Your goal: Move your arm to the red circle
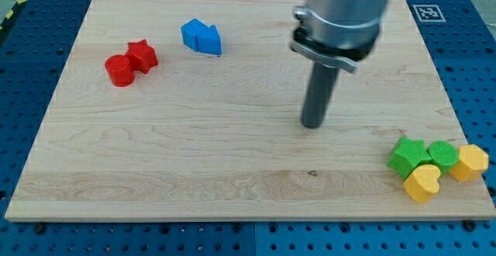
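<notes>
- My tip [312, 124] rests on the counter [232, 171], right of frame centre, clear of all blocks.
- I have no fingers, only the rod; nothing held.
- Red circle [118, 70] at upper left, touching red star [142, 55]; well apart from my tip.
- Blue blocks [201, 37] near top, left of centre.
- Lower right cluster: green star [407, 155], green circle [443, 154], yellow heart [423, 183], yellow hexagon [470, 163].

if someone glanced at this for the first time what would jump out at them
First, the big grey arm coming down from the view's top, its dark rod ending at my tip on bare wood right of centre, touching no block. Then the colour clusters: the red circle touching a red star at upper left, two blue blocks nearby, and green and yellow blocks huddled at lower right.
</notes>
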`<move>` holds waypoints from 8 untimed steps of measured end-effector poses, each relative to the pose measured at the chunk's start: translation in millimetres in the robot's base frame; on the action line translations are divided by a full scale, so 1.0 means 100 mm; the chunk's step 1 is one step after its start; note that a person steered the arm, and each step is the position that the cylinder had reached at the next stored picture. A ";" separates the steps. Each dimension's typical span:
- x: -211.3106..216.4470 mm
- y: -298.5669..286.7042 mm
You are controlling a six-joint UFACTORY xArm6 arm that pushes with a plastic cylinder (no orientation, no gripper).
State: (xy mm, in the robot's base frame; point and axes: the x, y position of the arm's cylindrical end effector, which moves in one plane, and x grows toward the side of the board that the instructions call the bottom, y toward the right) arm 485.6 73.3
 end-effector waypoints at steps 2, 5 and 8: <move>-0.02 -0.05; -0.14 -1.74; -0.81 -3.16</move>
State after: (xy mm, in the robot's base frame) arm 404.4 -242.7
